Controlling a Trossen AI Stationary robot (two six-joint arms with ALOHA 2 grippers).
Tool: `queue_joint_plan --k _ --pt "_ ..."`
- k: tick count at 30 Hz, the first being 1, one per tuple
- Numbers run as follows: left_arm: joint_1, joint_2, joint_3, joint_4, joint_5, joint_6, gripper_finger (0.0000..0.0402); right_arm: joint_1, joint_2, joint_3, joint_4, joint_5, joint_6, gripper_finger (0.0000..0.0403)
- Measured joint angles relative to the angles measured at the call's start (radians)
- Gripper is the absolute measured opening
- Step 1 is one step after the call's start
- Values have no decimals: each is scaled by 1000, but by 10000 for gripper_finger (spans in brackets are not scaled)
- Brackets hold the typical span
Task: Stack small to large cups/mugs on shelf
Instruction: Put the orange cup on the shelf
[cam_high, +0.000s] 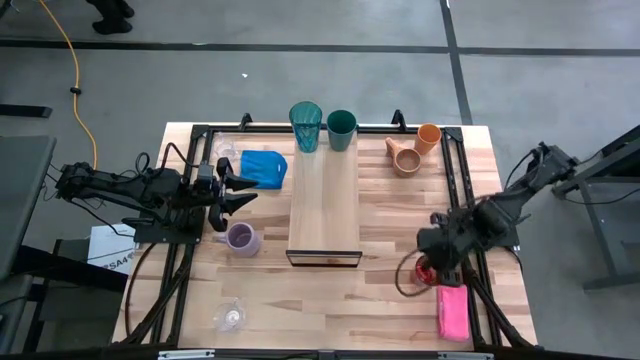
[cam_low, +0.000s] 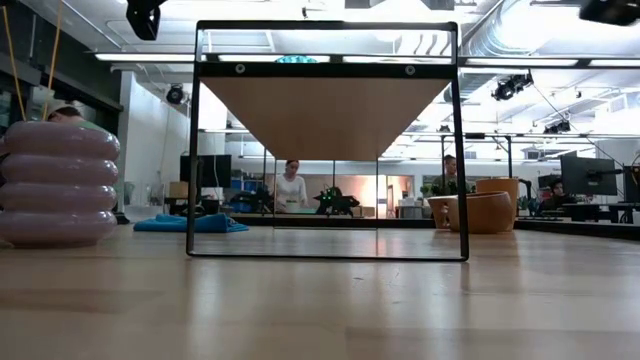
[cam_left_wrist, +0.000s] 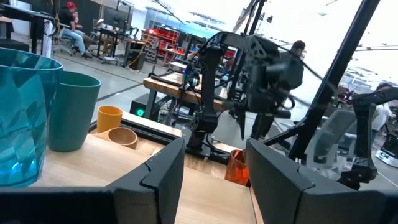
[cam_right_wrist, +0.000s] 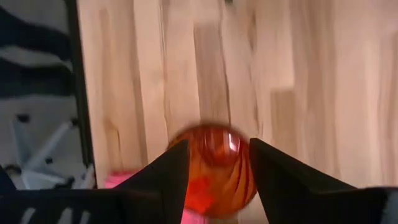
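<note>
while the right gripper (cam_high: 432, 266) hangs over the red cup (cam_right_wrist: 214, 167) near the table's front right corner, just beside the pink sponge (cam_high: 452, 312), its two dark fingers stand spread on either side of the cup, and from its own wrist view they look to flank it rather than pinch it; i cannot tell whether they touch the sides. so i judge the step in hand to be the pickup of the red cup, with only the teal tumbler and dark green cup on the shelf (cam_high: 324, 215), whose long plank lies otherwise bare in the middle of the table. the left gripper (cam_high: 237, 190) waits at the left, jaws apart and empty, between the blue cloth (cam_high: 262, 167) and the lavender mug (cam_high: 241, 238). the teal tumbler (cam_high: 306, 126) and dark green cup (cam_high: 341, 129) stand at the shelf's far end, the orange cup (cam_high: 428, 137) and tan mug (cam_high: 404, 156) to their right. next, as i see it, the fingers must close squarely on the red cup, lift it straight, and carry it leftward over the black frame without clipping it.
</note>
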Motion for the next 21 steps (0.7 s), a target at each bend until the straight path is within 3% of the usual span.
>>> queue_joint_plan --k 12,21 --pt "0 0 0 0 -2 0 161 73 -2 -193 41 0 95 224" --pt "0 0 0 0 -26 0 161 73 -2 -292 89 9 102 227"
